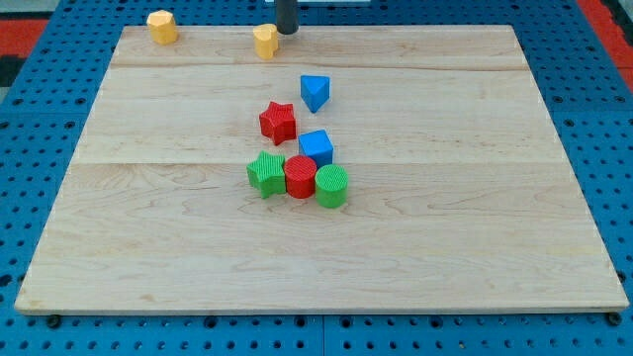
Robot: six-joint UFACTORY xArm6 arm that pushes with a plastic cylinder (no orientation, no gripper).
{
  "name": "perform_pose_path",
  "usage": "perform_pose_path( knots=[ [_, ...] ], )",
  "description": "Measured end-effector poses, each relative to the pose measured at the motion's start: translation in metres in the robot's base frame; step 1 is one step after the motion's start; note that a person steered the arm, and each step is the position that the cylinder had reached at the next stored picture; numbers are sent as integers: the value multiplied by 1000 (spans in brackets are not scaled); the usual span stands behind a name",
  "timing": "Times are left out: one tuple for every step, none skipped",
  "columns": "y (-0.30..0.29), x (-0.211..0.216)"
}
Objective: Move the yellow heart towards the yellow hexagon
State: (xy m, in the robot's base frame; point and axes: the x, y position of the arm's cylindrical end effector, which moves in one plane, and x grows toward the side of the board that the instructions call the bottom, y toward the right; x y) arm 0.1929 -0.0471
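Yellow heart point(265, 41): lying at the worktop's point(445, 257) 12 o'clock edge, just left of centre.
Yellow hexagon point(162, 26): sitting near the 11 o'clock corner, well apart from the heart, toward its 9 o'clock.
My tip point(286, 31): resting just beside the heart at its 3 o'clock side; contact cannot be confirmed.
Jaws: none fitted; the arm is carrying a plain rod, so nothing is being grasped.
Progress: judged early; the whole gap is remaining, and the tip is standing well placed for a push toward 9 o'clock.
Other blocks: red star point(278, 123), blue pieces and green pieces are clustering mid-worktop, clear of the route.
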Motion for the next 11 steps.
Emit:
perform_pose_path(
  knots=[
    [49, 37],
    [42, 45],
    [7, 16],
    [-28, 0],
    [-45, 1],
    [-22, 33],
    [-16, 56],
    [-37, 58],
    [-66, 50],
    [-70, 42],
    [-79, 32]
  ],
)
